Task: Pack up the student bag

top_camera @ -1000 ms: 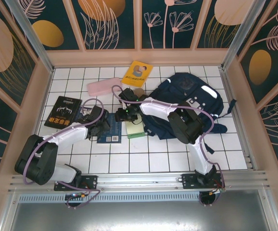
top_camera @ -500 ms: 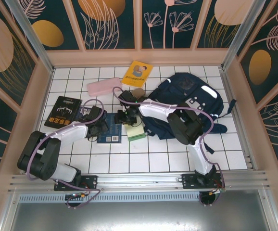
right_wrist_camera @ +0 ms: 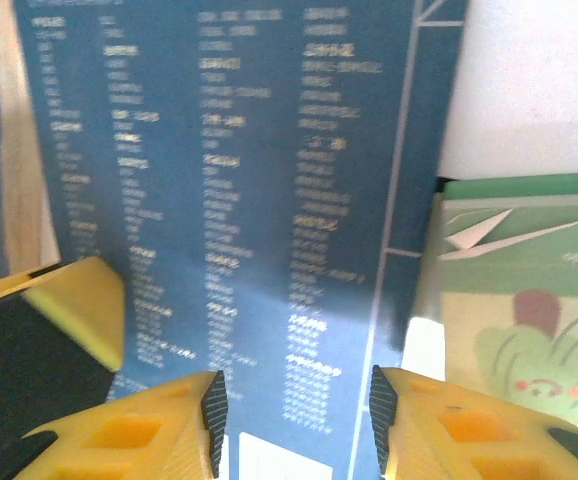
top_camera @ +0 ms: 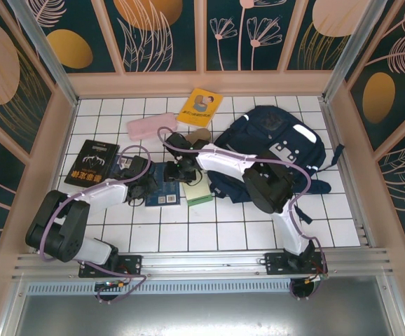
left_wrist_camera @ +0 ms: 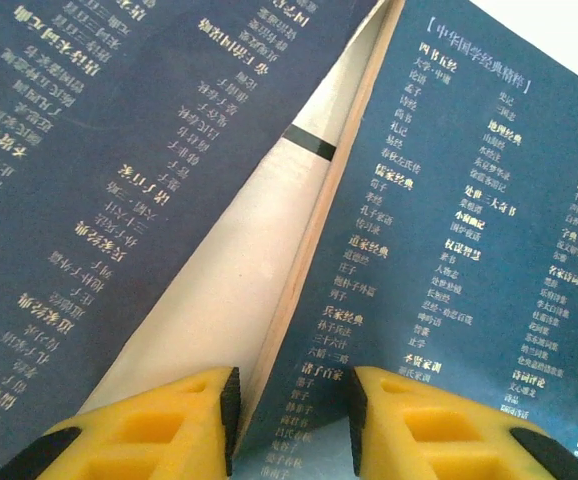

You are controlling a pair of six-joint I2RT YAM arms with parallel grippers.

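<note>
Two arms meet over a blue book (left_wrist_camera: 449,250) on the white tiles. The left gripper (left_wrist_camera: 291,420) has its yellow fingers (left_wrist_camera: 159,425) spread a little apart, one on each side of the book's tan edge. A second dark blue book lies on one side and a strip of white tile shows between the two just ahead of the tips. Nothing is visibly clamped. The right gripper (right_wrist_camera: 294,425) hangs close over the same cover with its fingers spread and nothing between them. A green notebook (right_wrist_camera: 529,300) lies just off its right fingertip.

The student bag (top_camera: 276,150) lies on the tiles well to the right of both grippers, under the right arm's elbow. Whether its mouth is unzipped cannot be told.

The step appears to be lifting this book for packing. To do it well, the left gripper should probably bite the whole thickness of the book and not the cover alone, which could fold or tear. The right gripper could press the book flat or take the opposite edge. The notebook beside it is best left undisturbed.
</note>
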